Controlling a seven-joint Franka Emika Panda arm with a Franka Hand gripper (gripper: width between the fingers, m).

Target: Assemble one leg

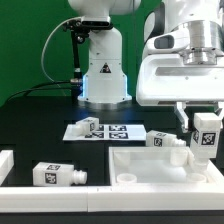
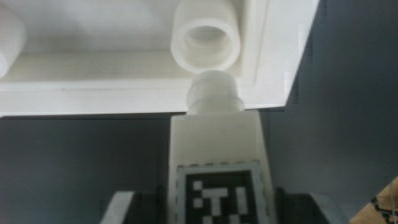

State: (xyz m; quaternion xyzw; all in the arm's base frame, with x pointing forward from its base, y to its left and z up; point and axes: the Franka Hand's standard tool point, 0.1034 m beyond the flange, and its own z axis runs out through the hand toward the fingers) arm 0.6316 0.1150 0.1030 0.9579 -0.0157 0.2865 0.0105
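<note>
Leg [image 2: 217, 140] is pinched in the hand [image 2: 210, 208], its peg end at the rim of the white tray-like part [image 1: 140, 160], near the corner hole [image 2: 214, 42]. Another leg [image 1: 55, 175] lies well apart on the counter [image 1: 30, 125].

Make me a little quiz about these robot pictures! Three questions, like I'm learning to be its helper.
1. True or false: the pincer is holding a leg.
2. Pick one. In the wrist view, the held leg's peg end points toward: A) a round hole in the big white part; B) a blue cup; C) a red ball.
3. Fill in the blank: the loose leg at the exterior view's left lies on the black ____.

Key: 1 true; 2 A; 3 table.
</note>
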